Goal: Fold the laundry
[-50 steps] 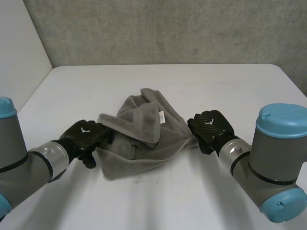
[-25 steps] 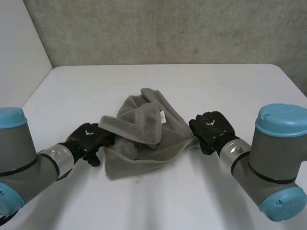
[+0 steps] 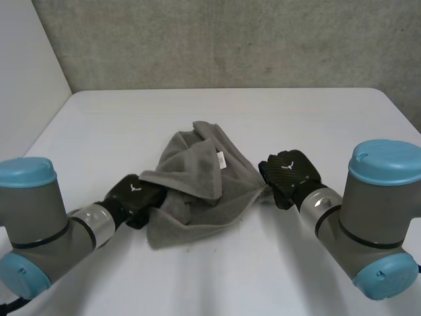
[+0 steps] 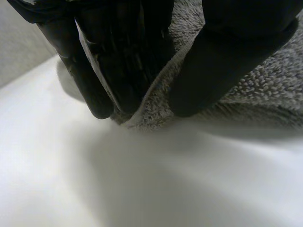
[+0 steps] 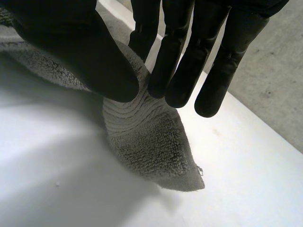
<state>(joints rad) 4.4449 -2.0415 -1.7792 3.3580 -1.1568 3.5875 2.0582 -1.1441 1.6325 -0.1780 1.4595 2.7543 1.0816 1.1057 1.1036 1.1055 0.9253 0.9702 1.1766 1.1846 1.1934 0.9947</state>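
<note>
**Head view.** Our left arm (image 3: pixel 33 217) is occupying the lower left of the frame. Just left of centre, our left hand (image 3: pixel 135 195) is gripping the left edge of the towel (image 3: pixel 197 197). The grey towel is lying crumpled at the centre of the table (image 3: pixel 296 112). A folded flap is draping across its middle, and a small white tag (image 3: pixel 222 160) is showing on its upper right part. Right of centre, our right hand (image 3: pixel 289 174) is holding the towel's right corner. Our right arm (image 3: pixel 375 217) is filling the lower right.

**Left wrist view.** We are pinching the towel's hemmed edge (image 4: pixel 156 106) between the curled fingers (image 4: pixel 118 61) and the thumb (image 4: pixel 222 61). The edge is sitting at the fingertips, close over the table. We cannot tell whether it is touching the surface.

**Right wrist view.** We are squeezing the towel's corner (image 5: pixel 151 142) between the thumb (image 5: pixel 85 52) and the nearly straight fingers (image 5: pixel 182 61). Below the fingertips the loose tip of the corner is drooping onto the table and resting there. A short thread (image 5: pixel 200 170) is sticking out at its end.
</note>
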